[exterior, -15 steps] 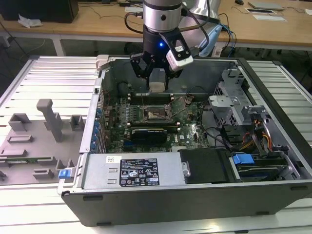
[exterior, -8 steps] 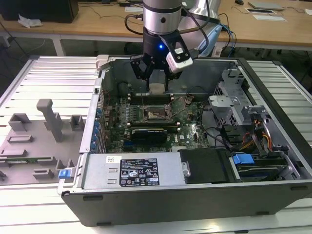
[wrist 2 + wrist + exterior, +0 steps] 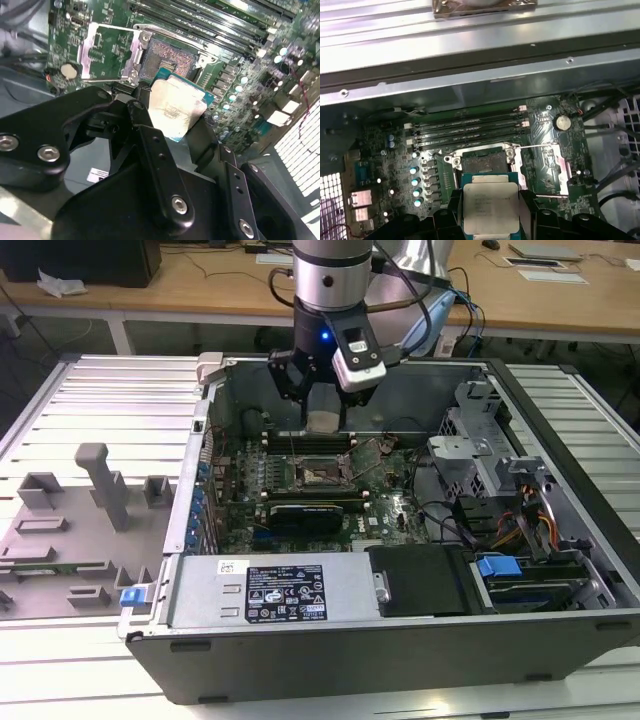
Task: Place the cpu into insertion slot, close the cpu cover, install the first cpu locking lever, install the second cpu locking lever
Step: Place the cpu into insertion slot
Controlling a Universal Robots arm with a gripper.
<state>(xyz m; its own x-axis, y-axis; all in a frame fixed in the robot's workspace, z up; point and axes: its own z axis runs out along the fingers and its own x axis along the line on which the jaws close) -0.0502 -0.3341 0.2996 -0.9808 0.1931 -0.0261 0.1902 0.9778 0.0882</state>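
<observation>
A slatted metal desk (image 3: 100,400) fills the exterior view, and an open computer case (image 3: 330,660) lies across its middle with the motherboard (image 3: 390,510) face up inside. Grey fixture blocks (image 3: 105,485) stand on the desk at that view's left.

Your arm (image 3: 330,270) drops straight down from the top centre of the exterior view, wrist pointing at the board, and the gripper (image 3: 323,420) hangs inside the case above the rear half of the board.

The gripper is closed on the cpu (image 3: 490,207), one finger on each of two opposite edges, metal top face showing in both wrist views. The chip sits above the socket (image 3: 482,162) and apart from it, not seated. The cover (image 3: 135,57) is swung open and lies flat beside the socket, which is bare.

Treat the chip as light, thin and stiff, but delicate. The smooth lid looks slippery, and the contact face underneath and the socket's pins would likely damage easily. The edges are the right place to hold it, as you do now, with only a modest squeeze.
</observation>
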